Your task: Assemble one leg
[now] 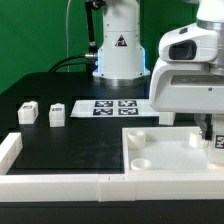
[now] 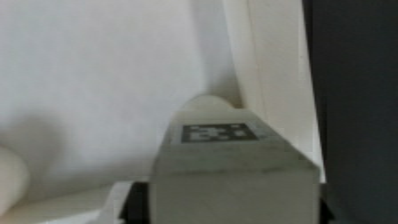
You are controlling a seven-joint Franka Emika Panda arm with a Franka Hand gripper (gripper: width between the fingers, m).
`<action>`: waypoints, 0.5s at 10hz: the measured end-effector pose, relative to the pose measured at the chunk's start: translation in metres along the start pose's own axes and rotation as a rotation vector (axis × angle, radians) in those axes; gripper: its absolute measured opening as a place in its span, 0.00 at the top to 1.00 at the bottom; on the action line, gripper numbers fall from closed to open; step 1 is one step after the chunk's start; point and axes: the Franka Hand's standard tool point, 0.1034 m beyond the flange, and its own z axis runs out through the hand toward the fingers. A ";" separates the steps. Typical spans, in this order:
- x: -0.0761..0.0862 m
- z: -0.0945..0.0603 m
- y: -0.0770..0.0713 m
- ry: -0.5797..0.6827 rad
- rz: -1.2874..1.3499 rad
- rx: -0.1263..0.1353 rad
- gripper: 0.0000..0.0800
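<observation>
My gripper (image 1: 214,133) is low over the front right corner of the large white panel (image 1: 160,152). It is shut on a white leg (image 2: 231,170), whose black-and-white marker (image 2: 217,132) faces the wrist camera. The dark fingers (image 2: 143,205) press the leg's two sides. In the wrist view the leg's tip stands over the panel (image 2: 107,80) close to its raised edge (image 2: 276,70); I cannot tell whether it touches. Two more legs (image 1: 28,110) (image 1: 57,114) stand on the black table at the exterior view's left.
The marker board (image 1: 110,107) lies behind the panel. Long white bars (image 1: 60,184) run along the front, and one (image 1: 9,150) runs along the left. The robot's base (image 1: 118,50) stands at the back. Round sockets (image 1: 140,160) show on the panel.
</observation>
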 end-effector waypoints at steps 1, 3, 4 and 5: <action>0.000 0.000 0.000 0.001 0.174 -0.001 0.64; 0.000 0.000 0.000 0.004 0.390 -0.003 0.64; 0.000 0.000 0.000 -0.003 0.478 0.005 0.64; 0.001 0.000 0.000 -0.008 0.576 0.011 0.64</action>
